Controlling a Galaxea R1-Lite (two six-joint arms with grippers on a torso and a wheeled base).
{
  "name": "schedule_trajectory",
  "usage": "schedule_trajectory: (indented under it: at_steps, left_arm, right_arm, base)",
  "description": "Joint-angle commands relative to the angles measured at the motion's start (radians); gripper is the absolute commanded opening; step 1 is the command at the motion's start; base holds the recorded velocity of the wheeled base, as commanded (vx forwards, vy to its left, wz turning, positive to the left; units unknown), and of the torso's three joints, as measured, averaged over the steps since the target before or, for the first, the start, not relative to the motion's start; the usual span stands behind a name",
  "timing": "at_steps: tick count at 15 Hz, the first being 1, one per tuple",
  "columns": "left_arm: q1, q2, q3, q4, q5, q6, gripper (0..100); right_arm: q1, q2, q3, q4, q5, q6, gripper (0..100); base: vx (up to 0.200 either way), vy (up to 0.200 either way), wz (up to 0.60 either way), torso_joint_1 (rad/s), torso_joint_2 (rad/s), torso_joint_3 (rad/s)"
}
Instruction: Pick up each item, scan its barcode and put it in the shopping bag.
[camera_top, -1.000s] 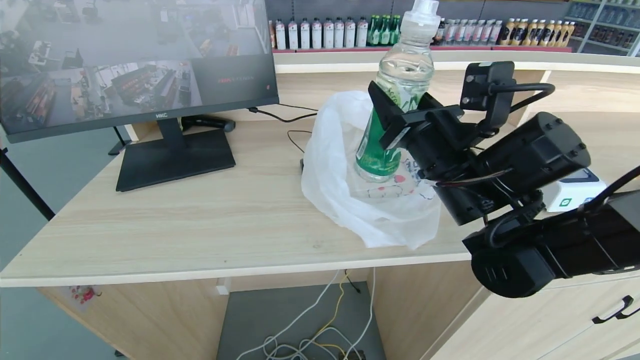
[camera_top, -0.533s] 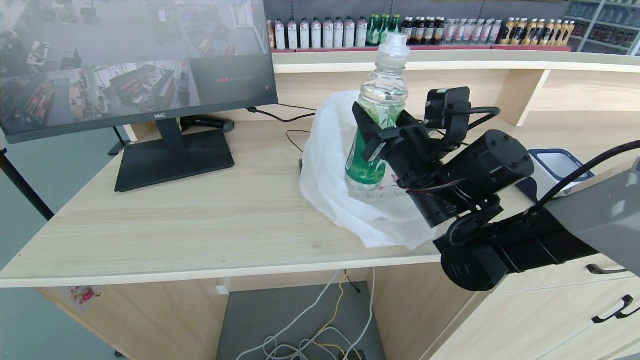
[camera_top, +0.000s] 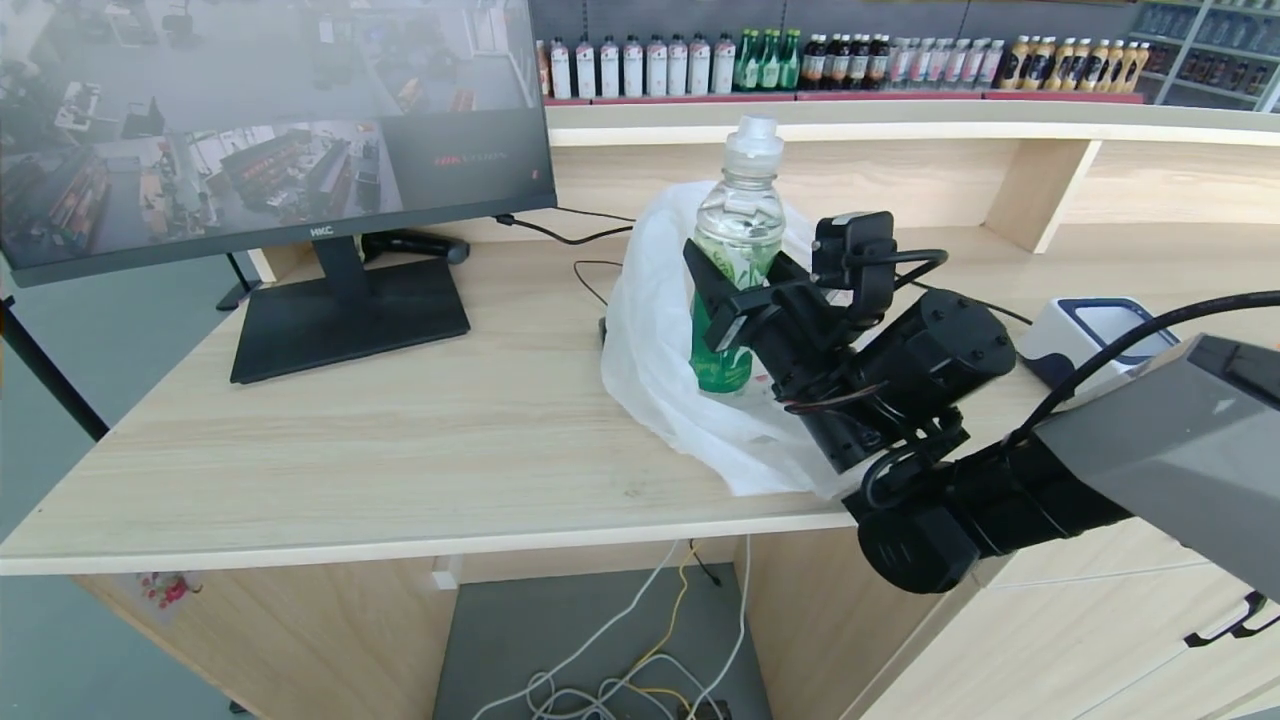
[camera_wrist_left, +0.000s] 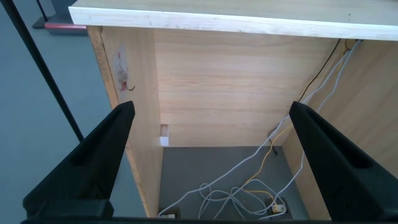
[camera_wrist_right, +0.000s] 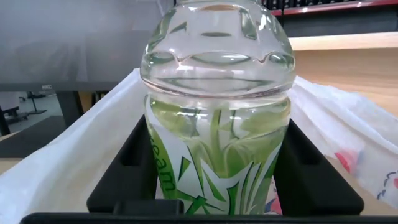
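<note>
My right gripper (camera_top: 748, 300) is shut on a clear bottle (camera_top: 733, 258) with a green label and a white cap, held upright over the mouth of the white plastic shopping bag (camera_top: 668, 350) on the counter. In the right wrist view the bottle (camera_wrist_right: 217, 124) sits between the black fingers (camera_wrist_right: 124, 168), with the bag (camera_wrist_right: 74, 155) behind and below it. A white and blue barcode scanner (camera_top: 1085, 335) stands on the counter to the right of the arm. My left gripper (camera_wrist_left: 211, 155) hangs open below the counter edge, facing the wooden desk side and floor cables.
A monitor (camera_top: 260, 120) on a black stand occupies the counter's left. A black handheld scanner (camera_top: 415, 245) and cables lie behind it. A raised wooden ledge (camera_top: 900, 125) runs along the back, with shelves of bottles beyond. Loose cables (camera_top: 620, 670) lie on the floor under the desk.
The right arm has lowered and moved left with the bottle, bringing it down into the bag's opening. The barcode scanner is now uncovered on the right.
</note>
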Motion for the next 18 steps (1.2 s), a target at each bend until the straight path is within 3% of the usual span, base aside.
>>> schedule_trajectory:
  at_steps: [1,18]
  left_arm:
    - [0.0,0.0,0.0,0.0,0.0,0.0,100]
    - [0.0,0.0,0.0,0.0,0.0,-0.001,100]
  right_arm:
    - [0.0,0.015,0.014,0.002,0.0,0.0,0]
    - [0.008,0.023,0.049,0.002,-0.003,-0.001,0]
  base:
    - [0.0,0.0,0.0,0.0,0.0,0.0]
    - [0.0,0.0,0.0,0.0,0.0,0.0]
